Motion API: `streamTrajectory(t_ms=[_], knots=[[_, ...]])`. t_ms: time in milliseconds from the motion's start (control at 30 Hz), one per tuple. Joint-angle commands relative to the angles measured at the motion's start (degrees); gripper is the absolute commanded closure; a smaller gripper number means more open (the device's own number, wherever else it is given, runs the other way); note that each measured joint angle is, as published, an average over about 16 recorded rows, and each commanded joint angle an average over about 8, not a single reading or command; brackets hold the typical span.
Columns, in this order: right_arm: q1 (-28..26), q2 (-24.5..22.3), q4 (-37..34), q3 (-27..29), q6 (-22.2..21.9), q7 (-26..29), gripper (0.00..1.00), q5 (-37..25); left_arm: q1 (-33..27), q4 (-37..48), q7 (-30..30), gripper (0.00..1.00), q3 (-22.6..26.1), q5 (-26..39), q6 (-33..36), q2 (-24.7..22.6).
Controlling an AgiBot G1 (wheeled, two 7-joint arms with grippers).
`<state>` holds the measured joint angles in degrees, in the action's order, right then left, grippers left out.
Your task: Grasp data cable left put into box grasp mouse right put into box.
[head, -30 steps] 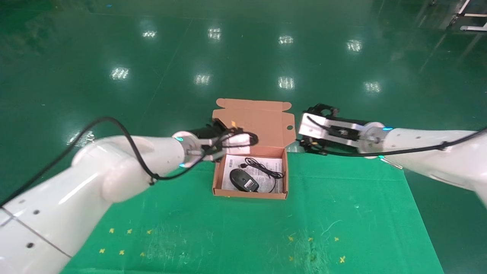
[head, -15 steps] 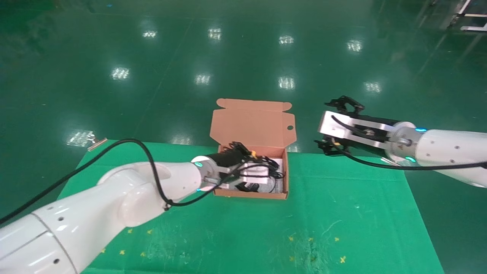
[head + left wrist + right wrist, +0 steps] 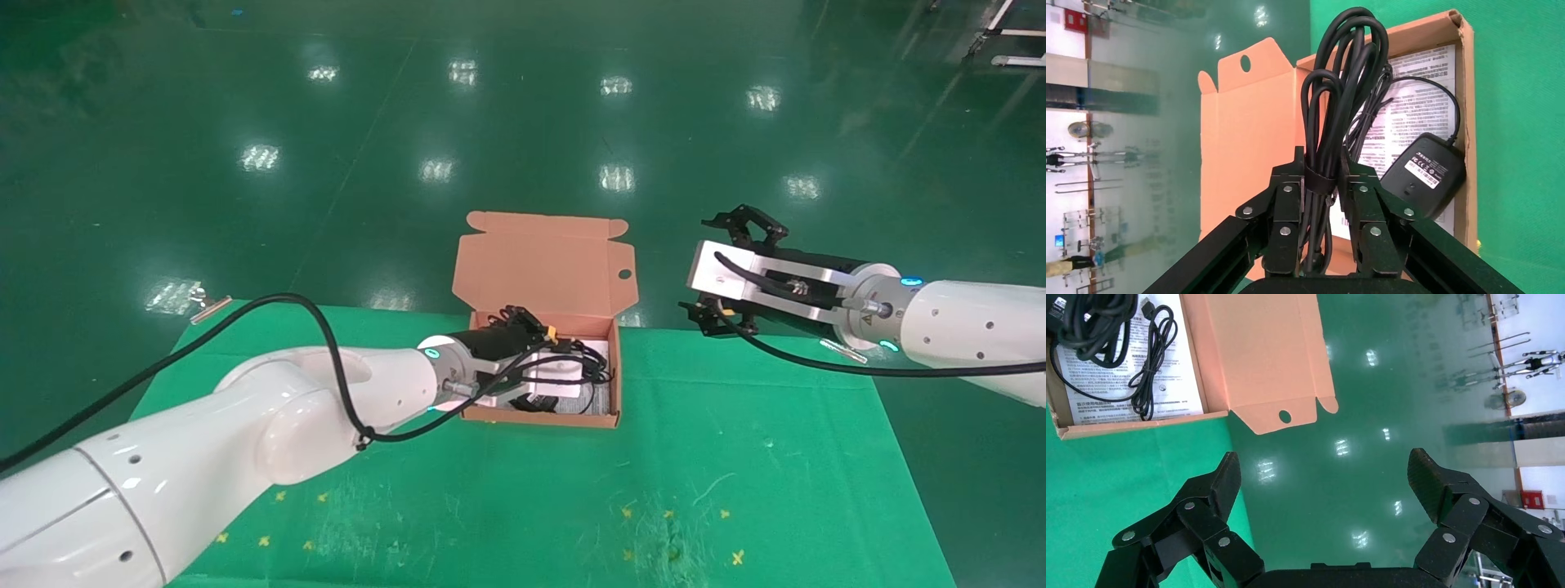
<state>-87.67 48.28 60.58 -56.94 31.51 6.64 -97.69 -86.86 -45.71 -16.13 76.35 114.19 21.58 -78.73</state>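
While left gripper (image 3: 1319, 184) clamps cable (image 3: 1340, 92) over box (image 3: 541, 261), lower beside mouse (image 3: 1424, 174), then release; right gripper (image 3: 1321, 496) wide open beside box.

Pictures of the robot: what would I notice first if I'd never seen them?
First, the orange box standing open at the middle of the green mat's far edge. Over it, the left gripper squeezes a looped black data cable, while the mouse lies inside on a printed sheet. To the box's right, the right gripper hangs open and empty.
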Motion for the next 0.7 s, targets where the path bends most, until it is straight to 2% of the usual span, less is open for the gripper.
streamTrajectory(t_ms=[33,400,700], knots=[[0.0,0.0,0.1,0.0,0.0,0.1,0.0,-0.1,-0.1,0.2,0.0,0.0,0.1,-0.2,-0.1,-0.1],[0.0,0.1,-0.2,0.0,0.0,-0.2,0.0,0.2,-0.4,-3.3,-0.6,0.0,0.1,0.0,0.9,2.0],[-1.8,0.3,0.4,1.0,-1.8,-1.3,0.0,-0.3,-4.6,-6.6,-5.2,0.0,-2.7,-0.6,2.3,6.3]])
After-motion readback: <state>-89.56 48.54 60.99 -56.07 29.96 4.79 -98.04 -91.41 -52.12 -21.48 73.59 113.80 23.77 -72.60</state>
